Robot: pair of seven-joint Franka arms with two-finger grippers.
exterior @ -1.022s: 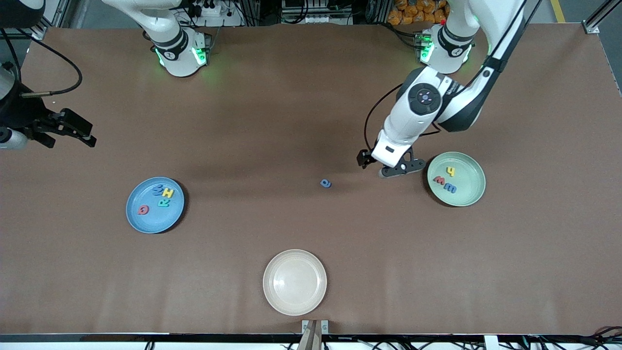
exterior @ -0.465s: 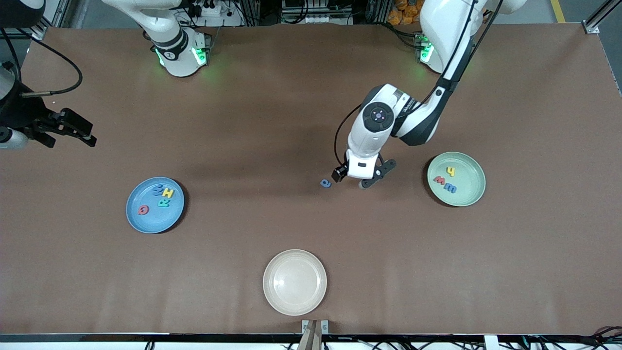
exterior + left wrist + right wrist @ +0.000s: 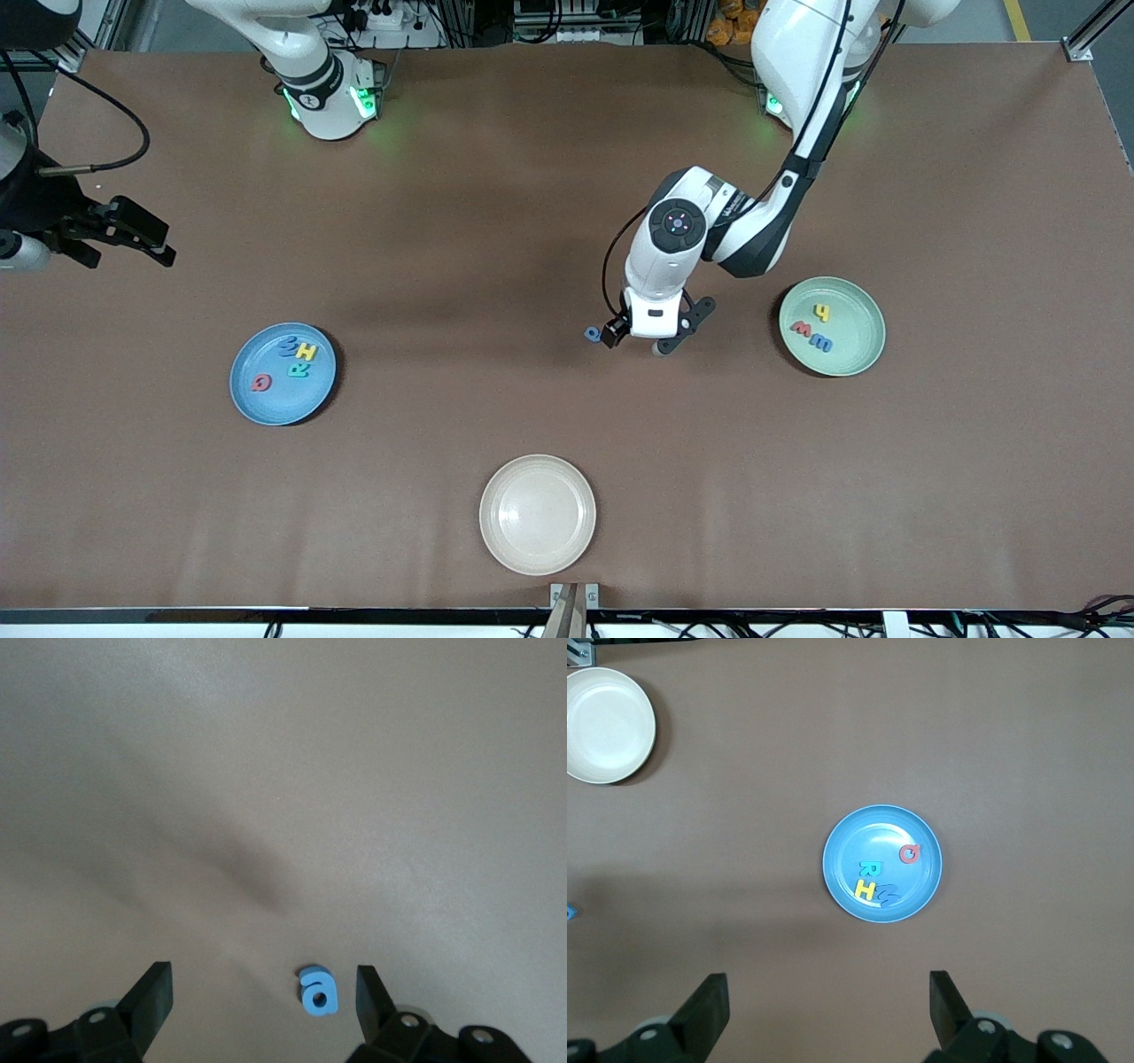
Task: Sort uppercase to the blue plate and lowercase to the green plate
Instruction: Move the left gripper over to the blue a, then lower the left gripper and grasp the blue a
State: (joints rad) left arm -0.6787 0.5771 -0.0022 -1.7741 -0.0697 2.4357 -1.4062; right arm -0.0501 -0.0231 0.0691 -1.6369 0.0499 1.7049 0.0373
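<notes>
A small blue lowercase letter (image 3: 592, 334) (image 3: 317, 992) lies on the bare table between the plates. My left gripper (image 3: 636, 341) (image 3: 262, 983) hangs low over it, open; in the left wrist view the letter sits between the fingers, close to one of them, untouched. The green plate (image 3: 855, 332) holds a yellow h (image 3: 822, 311), a red w (image 3: 801, 330) and a blue letter (image 3: 820, 343). The blue plate (image 3: 275, 408) (image 3: 868, 833) holds the uppercase letters: red Q (image 3: 260, 383), teal R (image 3: 299, 369), yellow H (image 3: 306, 352) and blue W (image 3: 288, 346). My right gripper (image 3: 159, 244) (image 3: 827, 988) waits open at the right arm's end of the table.
A beige plate (image 3: 537, 514) (image 3: 607, 725) stands near the table's front edge, nearer to the front camera than the loose letter, with nothing in it.
My left arm has swung away from the green plate toward the middle of the table and now hangs over the blue letter, its fingers a little wider. The right arm has not moved.
</notes>
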